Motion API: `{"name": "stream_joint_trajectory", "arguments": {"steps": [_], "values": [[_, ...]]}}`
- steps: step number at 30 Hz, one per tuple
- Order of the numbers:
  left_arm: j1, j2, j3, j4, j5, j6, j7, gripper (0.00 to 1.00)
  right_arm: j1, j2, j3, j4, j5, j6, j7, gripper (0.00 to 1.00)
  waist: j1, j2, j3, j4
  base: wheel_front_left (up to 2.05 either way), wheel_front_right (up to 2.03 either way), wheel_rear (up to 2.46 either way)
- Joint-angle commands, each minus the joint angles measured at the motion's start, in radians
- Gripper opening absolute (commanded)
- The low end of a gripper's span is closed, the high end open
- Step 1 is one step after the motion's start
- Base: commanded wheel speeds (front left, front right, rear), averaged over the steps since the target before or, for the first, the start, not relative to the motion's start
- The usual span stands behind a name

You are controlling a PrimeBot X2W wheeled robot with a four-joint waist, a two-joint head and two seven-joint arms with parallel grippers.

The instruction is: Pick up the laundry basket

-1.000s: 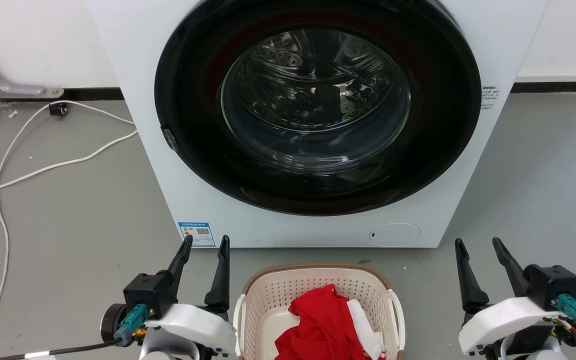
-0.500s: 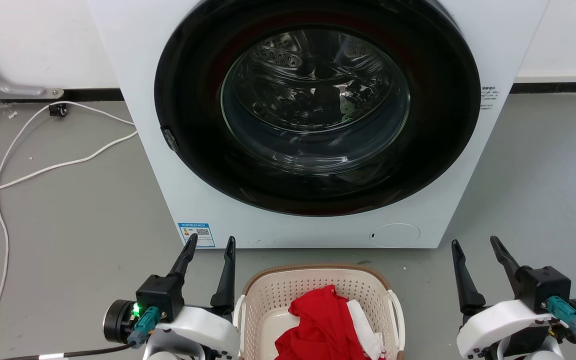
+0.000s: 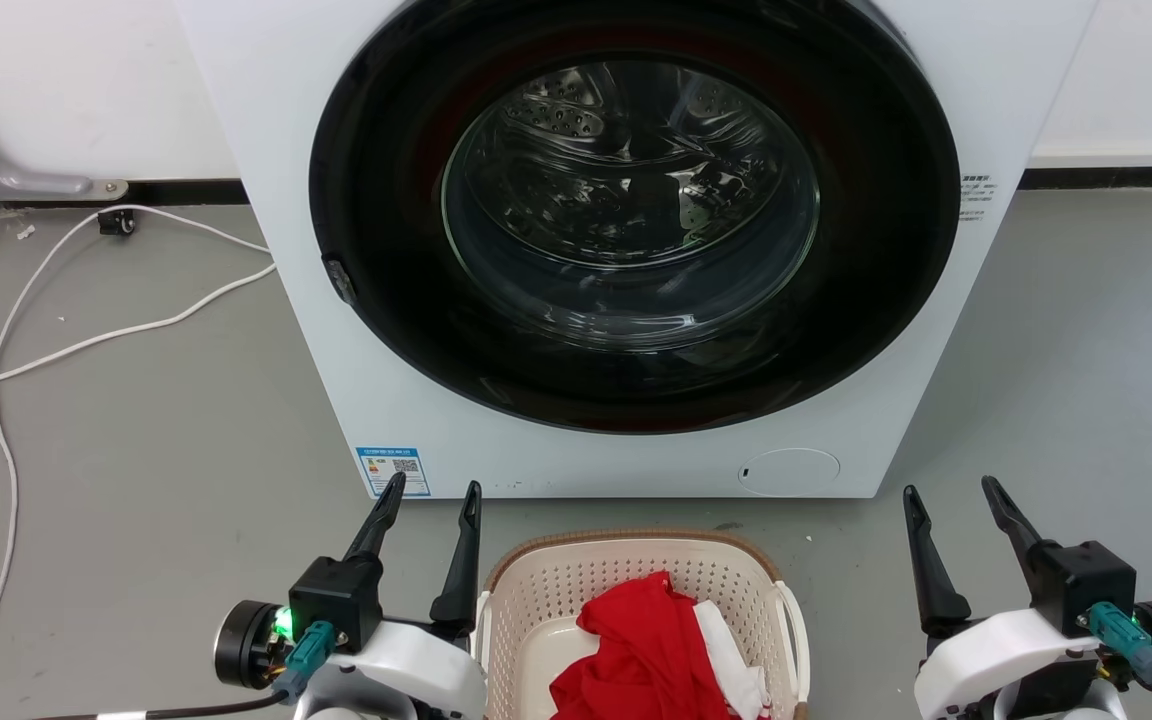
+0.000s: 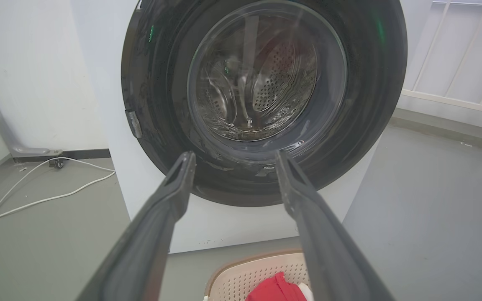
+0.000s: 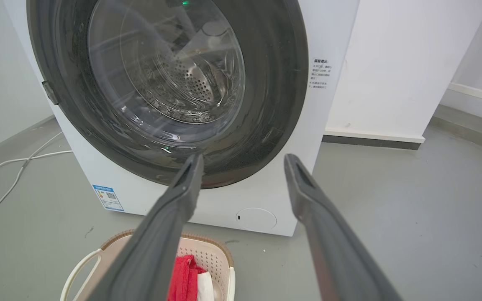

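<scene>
Left gripper and right gripper flank laundry basket (red cloth inside), jaws apart, empty; washing machine behind basket, grey floor; head view catches white cable.

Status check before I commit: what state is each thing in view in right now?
Basket: on the floor in front of the washer, upright, not gripped.
Clothes: red and white, heaped inside the basket.
Washer door: shut.
Left end effector: open, empty, close beside the basket's left handle.
Right end effector: open, empty, apart from the basket's right side.
Cable: lying loose on the floor, left of the washer.
</scene>
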Motion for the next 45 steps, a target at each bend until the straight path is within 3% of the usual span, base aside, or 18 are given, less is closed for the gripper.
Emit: {"name": "stream_joint_trajectory", "arguments": {"steps": [1, 25, 34, 45], "values": [[-0.008, 0.002, 0.0, 0.003, -0.001, -0.001, -0.007, 1.0, 0.009, 0.001, -0.001, 0.001, -0.001, 0.0, -0.005, 1.0, 0.0, 0.0, 0.0, 0.0, 0.0, 0.0, 0.0], [-0.017, 0.002, 0.002, 0.062, -0.029, -0.005, -0.006, 1.0, -0.006, 0.001, -0.001, 0.027, 0.029, 0.0, -0.005, 1.0, 0.0, 0.0, 0.032, 0.003, 0.0, 0.0, 0.0], [-0.078, 0.002, 0.003, 0.23, -0.072, -0.013, -0.006, 1.0, -0.045, 0.001, 0.014, 0.09, 0.038, 0.0, -0.003, 1.0, 0.0, 0.0, 0.164, 0.0, 0.0, 0.0, 0.0], [-0.251, 0.014, -0.004, 0.477, -0.094, -0.05, -0.007, 1.0, -0.171, 0.001, 0.013, 0.268, 0.034, 0.0, -0.03, 1.0, 0.0, 0.0, 0.384, -0.003, 0.0, 0.0, 0.0]]}}
